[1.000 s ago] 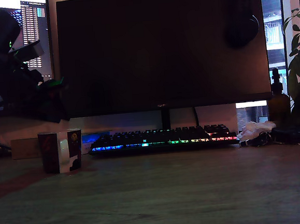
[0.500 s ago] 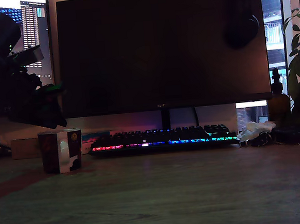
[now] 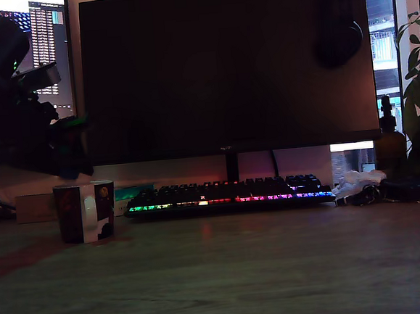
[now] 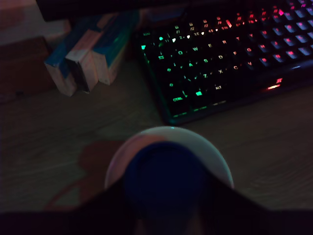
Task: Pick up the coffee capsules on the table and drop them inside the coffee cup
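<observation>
Coffee cup (image 3: pixel 85 212): you see it standing upright on the wooden table (image 3: pixel 262 269), at the exterior view's left, directly under the gripper (image 3: pixel 71 164). In the wrist view its white rim (image 4: pixel 215 156) shows as a ring just below the jaws.
Blue capsule (image 4: pixel 164 178): it sits between the jaws, right over the mouth of the cup. It covers most of the opening in the wrist view. You cannot read any mark on it, the picture is too dark and blurred.
Jaws: they are closed on the blue capsule, so far as you can judge from the wrist view. Only their dark edges show at each side of it.
Gripper height: in the exterior view the tip hangs just above the cup's rim. You cannot tell if it touches.
Surface: bare wood with a visible grain, dim, with a reddish patch near the cup.
Room: very dark. A large black monitor (image 3: pixel 225 68) fills the back, and a second screen (image 3: pixel 46 39) with text glows behind the arm.
Keyboard (image 3: pixel 227 194): its keys are lit in many colours. It lies beyond the cup, away from the jaws.
Boxes (image 4: pixel 85 61): blue and white, standing beside the keyboard's end.
Plant (image 3: pixel 419 82): at the exterior view's right edge, far from the jaws.
</observation>
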